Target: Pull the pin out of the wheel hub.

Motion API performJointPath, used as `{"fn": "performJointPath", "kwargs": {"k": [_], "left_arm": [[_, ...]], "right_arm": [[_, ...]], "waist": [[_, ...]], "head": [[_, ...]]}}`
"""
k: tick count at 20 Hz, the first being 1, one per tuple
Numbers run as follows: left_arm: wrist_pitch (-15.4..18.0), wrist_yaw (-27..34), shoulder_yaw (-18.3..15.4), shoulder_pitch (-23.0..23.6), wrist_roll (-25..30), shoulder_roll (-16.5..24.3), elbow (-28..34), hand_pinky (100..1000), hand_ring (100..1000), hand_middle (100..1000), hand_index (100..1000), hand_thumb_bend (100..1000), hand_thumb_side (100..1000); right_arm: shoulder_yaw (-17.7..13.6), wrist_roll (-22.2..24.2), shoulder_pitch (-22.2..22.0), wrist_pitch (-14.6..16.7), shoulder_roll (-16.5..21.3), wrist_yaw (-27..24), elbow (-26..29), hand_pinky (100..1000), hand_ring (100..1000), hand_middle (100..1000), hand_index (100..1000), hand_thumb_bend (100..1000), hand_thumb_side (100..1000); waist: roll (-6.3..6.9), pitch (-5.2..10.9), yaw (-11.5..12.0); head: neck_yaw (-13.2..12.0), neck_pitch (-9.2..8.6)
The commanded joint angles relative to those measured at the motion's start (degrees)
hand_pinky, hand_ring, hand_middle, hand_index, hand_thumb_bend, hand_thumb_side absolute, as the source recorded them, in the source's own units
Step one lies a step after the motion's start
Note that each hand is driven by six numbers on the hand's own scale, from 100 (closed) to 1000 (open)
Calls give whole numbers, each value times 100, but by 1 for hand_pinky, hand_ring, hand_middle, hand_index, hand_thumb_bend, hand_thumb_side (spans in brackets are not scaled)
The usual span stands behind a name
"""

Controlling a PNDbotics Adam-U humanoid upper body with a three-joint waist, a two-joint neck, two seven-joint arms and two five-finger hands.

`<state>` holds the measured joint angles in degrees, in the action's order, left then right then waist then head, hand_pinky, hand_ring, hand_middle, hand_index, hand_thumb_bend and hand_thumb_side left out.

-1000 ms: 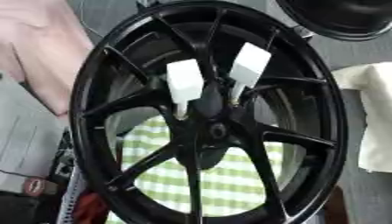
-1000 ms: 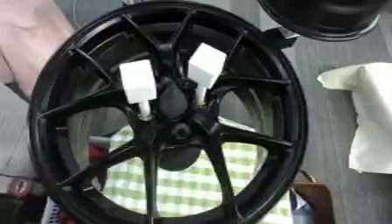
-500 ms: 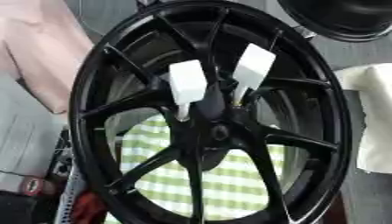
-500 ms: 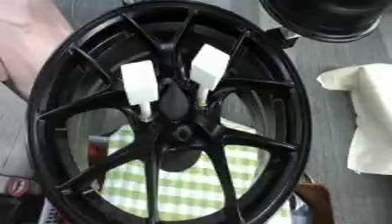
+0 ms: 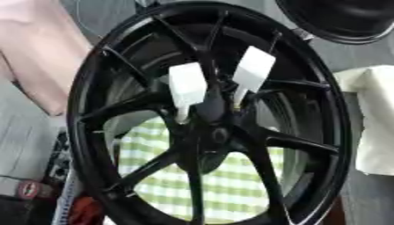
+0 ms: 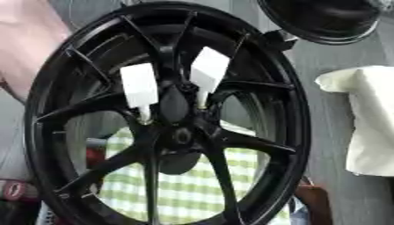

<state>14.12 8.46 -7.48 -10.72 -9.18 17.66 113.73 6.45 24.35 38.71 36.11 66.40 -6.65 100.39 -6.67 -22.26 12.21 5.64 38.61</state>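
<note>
Two white block-headed pins sit in the centre of the black multi-spoke wheel hub (image 5: 212, 132), which lies flat and fills both views. Left white pin (image 5: 187, 85) and right white pin (image 5: 252, 70) are seated just above the centre bore, side by side, heads tilted outward. A green-and-white checked cloth (image 5: 223, 176) shows through the lower spokes. A cream cloth (image 6: 369, 118) lies to the right. Neither robot hand appears, so hand state cannot be told.

Wheel (image 5: 208, 127): black, spoked, lying flat, fills most of view.
Pins: two white; left pin (image 5: 187, 88) & right pin (image 5: 252, 72), both stuck in hub (image 5: 215, 136).
Cloth (image 5: 223, 176): green-white check, seen thru spokes.
Other cloth (image 5: 377, 118): cream, right edge.
</note>
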Motion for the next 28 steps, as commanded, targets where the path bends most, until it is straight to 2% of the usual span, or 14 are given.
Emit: {"fn": "performJointPath", "kwargs": {"k": [1,6,15,22,28], "left_arm": [[0,-1,5,-50,-2,107,86,887,650,571,759,100,723],[-18,3,19,-67,13,112,86,888,648,570,759,100,725],[-20,16,43,-85,42,118,86,889,647,570,759,100,725],[-27,14,55,-79,60,116,86,891,646,569,759,100,726],[-50,2,63,-76,77,111,86,892,645,569,759,100,727]], "right_arm": [[58,120,14,242,286,302,209,901,896,817,820,160,193],[229,262,-2,525,325,686,408,894,897,821,827,224,203],[524,427,-24,773,358,1088,751,893,899,824,834,259,220],[698,335,161,665,254,1099,761,894,896,823,848,273,189],[939,554,469,530,82,1206,722,901,898,828,880,406,101]], "waist": [[14,94,7],[-10,89,27],[-23,76,71],[-39,79,91],[-64,86,114]], "head": [[41,-87],[78,-112],[114,-176],[124,-167],[126,-147]]}}
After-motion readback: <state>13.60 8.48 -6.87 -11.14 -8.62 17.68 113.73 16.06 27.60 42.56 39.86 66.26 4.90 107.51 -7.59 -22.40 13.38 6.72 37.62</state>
